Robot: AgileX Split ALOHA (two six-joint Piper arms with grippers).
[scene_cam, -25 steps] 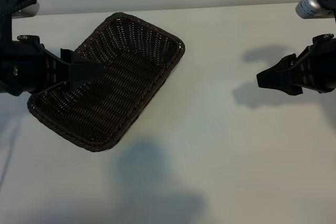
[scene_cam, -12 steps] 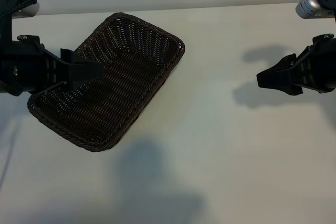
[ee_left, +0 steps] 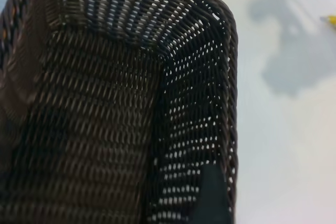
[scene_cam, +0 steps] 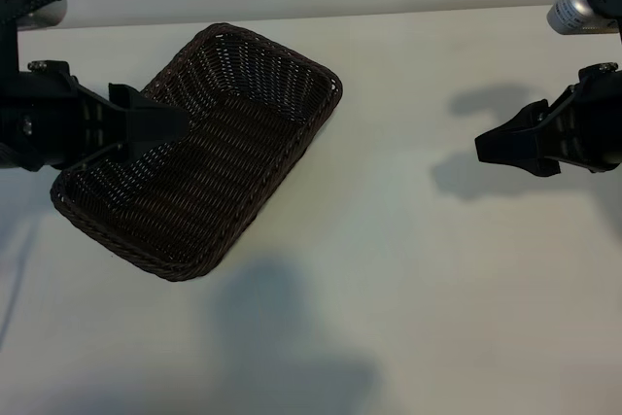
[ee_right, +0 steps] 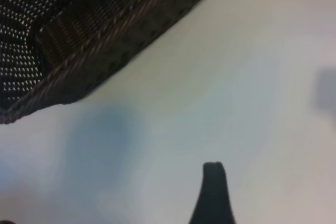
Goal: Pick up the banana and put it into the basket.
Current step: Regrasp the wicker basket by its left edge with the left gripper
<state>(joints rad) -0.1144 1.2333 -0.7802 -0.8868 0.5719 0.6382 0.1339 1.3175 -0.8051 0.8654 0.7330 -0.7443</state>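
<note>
Banana: only a yellow sliver shows, at the edge of the left wrist view, on the tabletop beyond the basket's far corner; absent from the exterior view, so its long axis cannot be told. Basket: empty, lying diagonally at the left. Left end effector: over the basket, spread, holding nothing. Right end effector: over bare tabletop at the right, spread, empty. Nearer arm: probably the right one, though uncertain.
</note>
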